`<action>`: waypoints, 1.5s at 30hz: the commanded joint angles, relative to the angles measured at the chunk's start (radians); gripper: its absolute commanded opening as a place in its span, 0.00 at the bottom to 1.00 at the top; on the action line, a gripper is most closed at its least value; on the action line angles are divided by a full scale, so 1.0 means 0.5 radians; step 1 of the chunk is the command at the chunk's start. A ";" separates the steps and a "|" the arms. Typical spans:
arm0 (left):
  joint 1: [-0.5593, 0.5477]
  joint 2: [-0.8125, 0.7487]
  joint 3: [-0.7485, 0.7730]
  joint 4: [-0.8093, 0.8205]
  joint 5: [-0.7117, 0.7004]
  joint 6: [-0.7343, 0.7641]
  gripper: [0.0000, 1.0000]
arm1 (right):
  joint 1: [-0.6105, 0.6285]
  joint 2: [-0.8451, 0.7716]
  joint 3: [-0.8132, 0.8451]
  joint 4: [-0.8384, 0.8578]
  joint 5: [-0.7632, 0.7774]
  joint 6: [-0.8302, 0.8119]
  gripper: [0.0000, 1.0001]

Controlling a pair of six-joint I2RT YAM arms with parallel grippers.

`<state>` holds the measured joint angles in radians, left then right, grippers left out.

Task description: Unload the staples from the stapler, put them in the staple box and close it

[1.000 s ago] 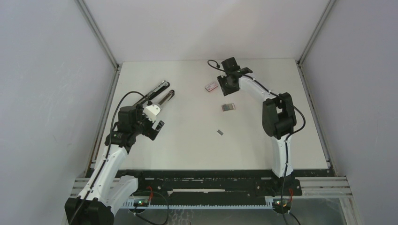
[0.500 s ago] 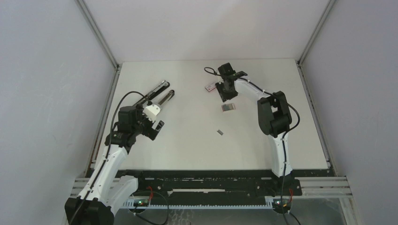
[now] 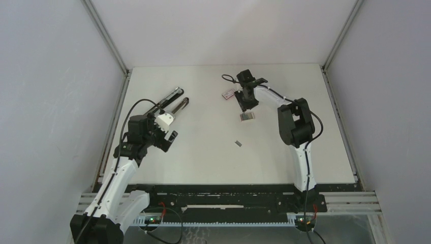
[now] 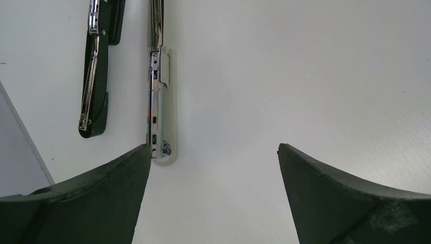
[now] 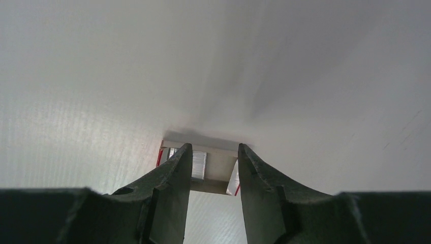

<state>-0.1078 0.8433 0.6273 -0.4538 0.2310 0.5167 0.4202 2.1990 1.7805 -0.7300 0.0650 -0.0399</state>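
The stapler (image 4: pixel 160 101) lies swung open on the worktop (image 3: pixel 203 162), at its left side. The left gripper (image 4: pixel 213 147) hangs just short of its near end, spread wide with nothing in it. Both finger tips sit well above the worktop. I cannot tell whether the rail has anything left in it.

The staples (image 3: pixel 238 143), a tiny grey strip, lie alone mid-worktop, well apart from both arms. The right gripper (image 5: pixel 214 148) is over at the far side, its fingers drawn close with only a narrow gap and nothing clamped. It is poised above a box (image 5: pixel 218 165). A second box (image 3: pixel 228 94) lies just beside.

The risks, as I judge them:
- The right gripper could press down or close and shove the box, or pick it up instead of the strip.
- The strip is thin and flat, so fingers coming at it may skid it along or snap it.
- A low forward sweep on the left would knock the stapler askew.
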 commanded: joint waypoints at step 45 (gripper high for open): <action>0.011 -0.054 -0.034 0.052 -0.019 0.025 1.00 | 0.136 -0.668 -0.573 -0.268 -0.623 -0.435 0.49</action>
<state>-0.1078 0.8352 0.6273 -0.4511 0.2298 0.5167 0.4778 1.9434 1.5288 -0.8349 -0.1665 -0.2237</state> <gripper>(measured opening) 0.996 0.494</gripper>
